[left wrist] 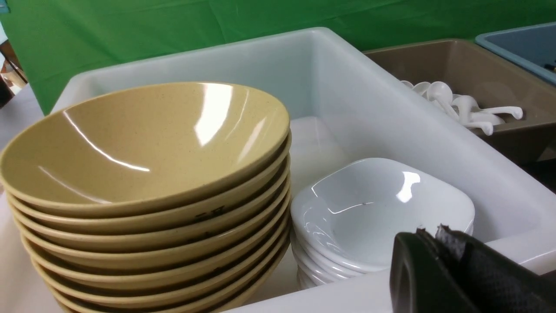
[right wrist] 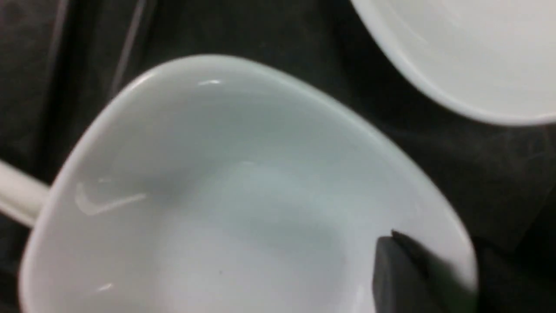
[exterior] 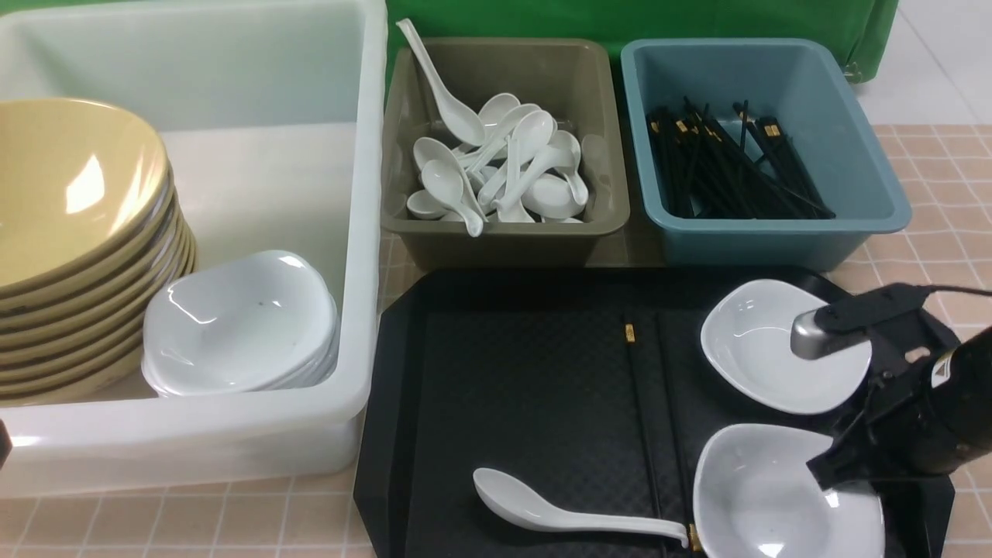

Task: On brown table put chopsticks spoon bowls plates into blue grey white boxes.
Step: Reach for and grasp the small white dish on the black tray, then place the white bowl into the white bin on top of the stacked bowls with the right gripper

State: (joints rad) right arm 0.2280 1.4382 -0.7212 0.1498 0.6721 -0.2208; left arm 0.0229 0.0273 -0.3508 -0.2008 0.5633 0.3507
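Note:
Two white plates lie on a black tray, one near (exterior: 767, 504) and one farther (exterior: 756, 349). Beside them lie a white spoon (exterior: 558, 513) and black chopsticks (exterior: 642, 403). My right gripper (exterior: 823, 470) is at the near plate's right rim. In the right wrist view one finger (right wrist: 399, 274) sits inside that plate (right wrist: 217, 195) by the rim, and the other finger is lost in the dark. My left gripper (left wrist: 430, 232) is shut and empty, at the near wall of the white box (left wrist: 512, 248). That box holds stacked yellow bowls (exterior: 70, 201) and stacked plates (exterior: 240, 318).
The olive-grey box (exterior: 504, 240) holds several spoons, and the blue box (exterior: 775, 240) holds several chopsticks. Both stand behind the black tray (exterior: 504, 372) on the brown table (exterior: 945, 178). The right arm's body hangs over the tray's right corner.

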